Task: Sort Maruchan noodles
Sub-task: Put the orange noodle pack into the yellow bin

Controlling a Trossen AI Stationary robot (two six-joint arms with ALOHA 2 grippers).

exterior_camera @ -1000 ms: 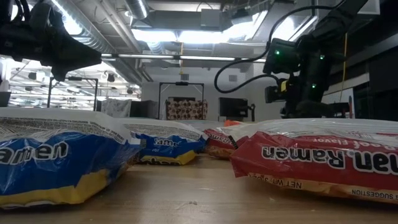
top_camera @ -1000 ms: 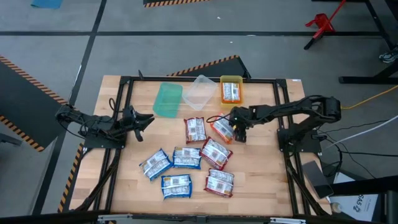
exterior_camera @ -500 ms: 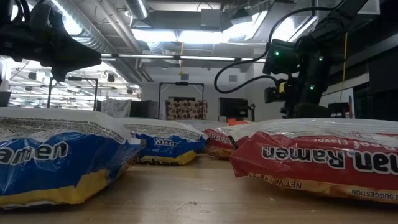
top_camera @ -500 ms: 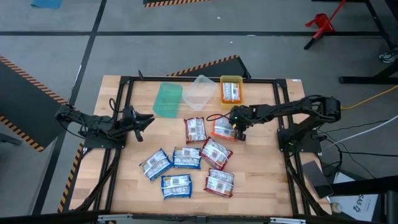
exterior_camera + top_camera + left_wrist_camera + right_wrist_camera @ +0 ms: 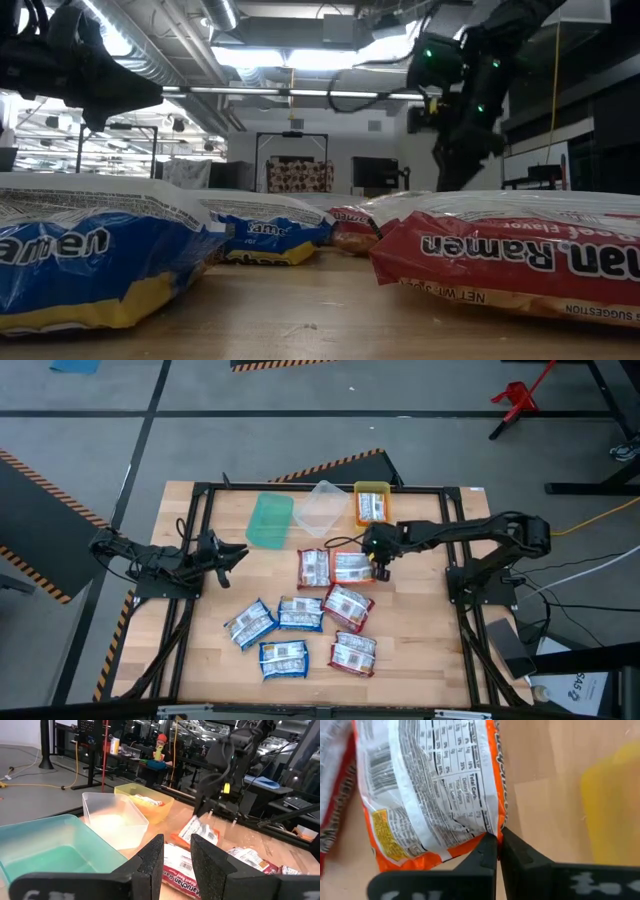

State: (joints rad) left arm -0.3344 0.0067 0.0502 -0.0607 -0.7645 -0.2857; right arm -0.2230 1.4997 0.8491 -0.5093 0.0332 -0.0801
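Note:
My right gripper (image 5: 378,558) is shut on an orange Maruchan packet (image 5: 352,567), which hangs beside a red packet (image 5: 314,568) just in front of the bins. Two more red packets (image 5: 347,606) (image 5: 353,652) and three blue ones (image 5: 249,623) (image 5: 300,613) (image 5: 283,657) lie flat on the wooden table nearer the front. Another orange packet (image 5: 372,508) lies in the yellow bin (image 5: 372,488). My left gripper (image 5: 238,552) waits open at the table's left, above the wood. My right gripper pinches the orange packet's crimped edge (image 5: 492,831) between its two shut fingertips, coming from above. The packet hangs tilted below the fingers with its printed back (image 5: 435,785) toward the wrist camera. Its lower end (image 5: 184,840) is close over the table; whether it is clear I cannot tell.
A green bin (image 5: 270,520), a clear bin (image 5: 320,508) and the yellow bin stand in a row at the far edge. Black frame rails (image 5: 200,490) run round the table. Bare wood lies right of the packets (image 5: 420,620).
My right gripper has taken hold of the orange packet and gone up and toward the far edge, nearer the yellow bin. The packet has come up off the wood at the gripper's end and turned from a slant to lie across, next to the red packet.

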